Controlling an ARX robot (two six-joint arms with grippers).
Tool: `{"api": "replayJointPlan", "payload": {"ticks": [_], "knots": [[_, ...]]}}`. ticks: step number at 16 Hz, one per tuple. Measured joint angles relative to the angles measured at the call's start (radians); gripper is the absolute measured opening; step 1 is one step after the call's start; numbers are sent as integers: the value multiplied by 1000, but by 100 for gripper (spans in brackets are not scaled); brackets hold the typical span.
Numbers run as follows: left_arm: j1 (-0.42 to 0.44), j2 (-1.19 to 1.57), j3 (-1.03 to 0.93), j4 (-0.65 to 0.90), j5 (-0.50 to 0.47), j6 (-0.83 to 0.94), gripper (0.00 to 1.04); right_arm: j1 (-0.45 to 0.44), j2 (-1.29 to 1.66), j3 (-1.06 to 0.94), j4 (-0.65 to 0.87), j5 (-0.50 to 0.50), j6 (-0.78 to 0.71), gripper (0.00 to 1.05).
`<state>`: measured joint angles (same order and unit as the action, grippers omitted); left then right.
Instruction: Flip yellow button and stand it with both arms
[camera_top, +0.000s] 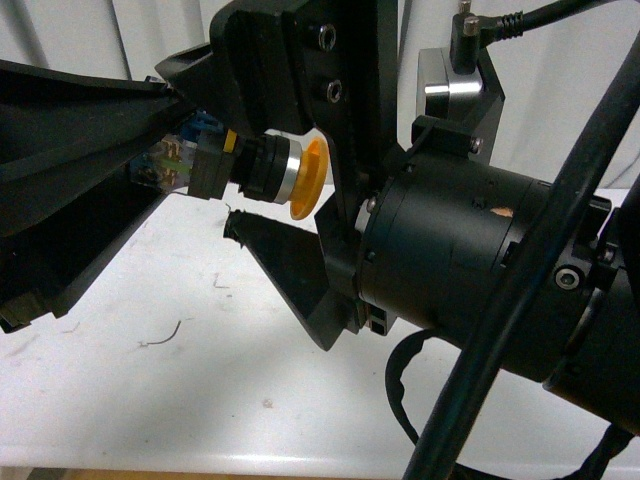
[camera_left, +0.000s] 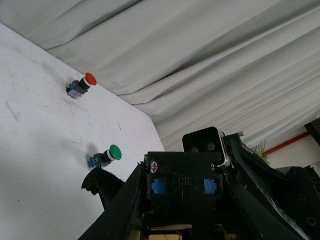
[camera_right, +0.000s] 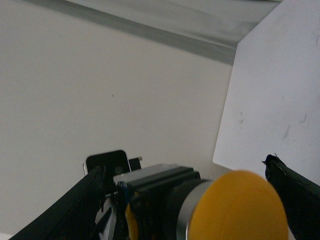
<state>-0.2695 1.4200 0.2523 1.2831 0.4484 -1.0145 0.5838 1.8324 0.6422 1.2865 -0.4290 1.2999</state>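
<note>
The yellow button (camera_top: 262, 165) hangs level in the air above the table, its yellow cap (camera_top: 308, 180) towards my right arm. My left gripper (camera_top: 175, 148) comes in from the left and is shut on its blue contact block end. My right gripper (camera_top: 205, 150) is open, with one finger above and one finger (camera_top: 285, 265) below the button, not touching it. In the right wrist view the cap (camera_right: 240, 207) fills the gap between the open fingers (camera_right: 295, 195). In the left wrist view the button's black rear with blue inserts (camera_left: 182, 187) sits between my left fingers.
The white table (camera_top: 200, 390) lies below, backed by a pale curtain (camera_left: 200, 60). A red-capped button (camera_left: 82, 85) and a green-capped button (camera_left: 106, 156) lie on the table further off. My right arm's bulky wrist (camera_top: 460, 250) and cables fill the right side.
</note>
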Motion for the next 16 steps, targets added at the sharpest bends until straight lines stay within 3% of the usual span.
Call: {"api": "replayJointPlan", "payload": {"ticks": [9, 10, 14, 16], "knots": [[-2, -15, 0, 1, 2, 0, 36, -35, 34, 60, -1, 31, -36, 98], [-2, -15, 0, 1, 2, 0, 36, -34, 34, 60, -2, 31, -36, 94], [-4, -2, 0, -7, -1, 0, 36, -27, 40, 61, 5, 33, -40, 48], [-3, -2, 0, -6, -3, -13, 36, -27, 40, 61, 9, 36, -40, 38]]}}
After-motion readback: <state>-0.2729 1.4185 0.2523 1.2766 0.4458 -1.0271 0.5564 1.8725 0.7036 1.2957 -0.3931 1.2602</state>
